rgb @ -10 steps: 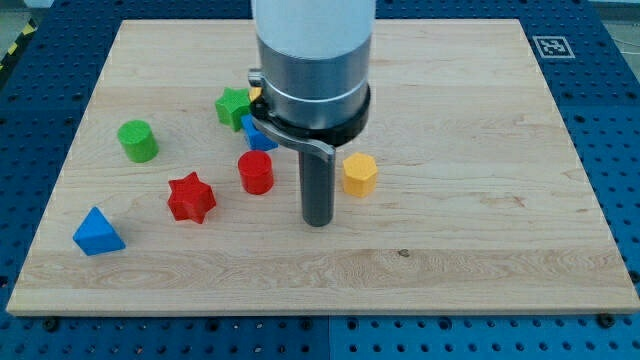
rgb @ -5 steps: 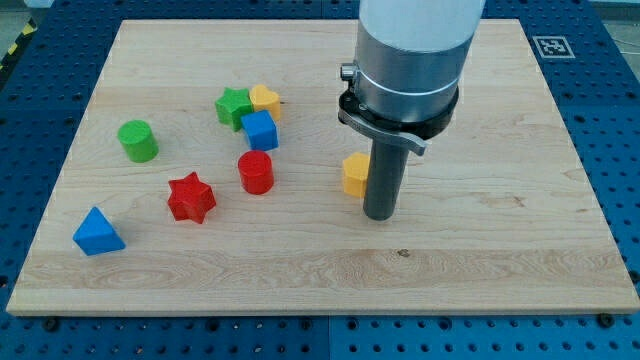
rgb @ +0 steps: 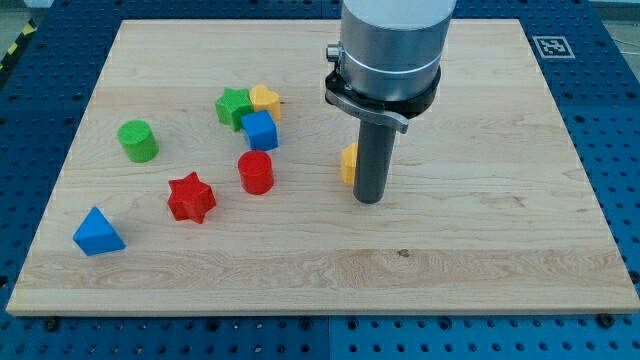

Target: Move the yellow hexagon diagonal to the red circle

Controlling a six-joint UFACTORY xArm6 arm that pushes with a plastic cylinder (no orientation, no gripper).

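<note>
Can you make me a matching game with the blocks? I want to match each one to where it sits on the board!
Blocks:
1. blue triangle
2. green cylinder
3. yellow hexagon
4. red star

Places:
A. partly hidden behind the rod, just left of my tip
B. nearest the board's bottom-left corner
C. just left of the red circle
D. alone near the left edge, above the red star

Pairs: 1-B, 2-D, 3-A, 4-C

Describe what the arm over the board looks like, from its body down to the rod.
A wide white cylinder enters from the view's top, followed by a grey metal section and a black ring. A silvery bracket with a small bolt wraps the ring. Below hangs a straight dark rod with a round end, my tip. No cables or markings show.
</note>
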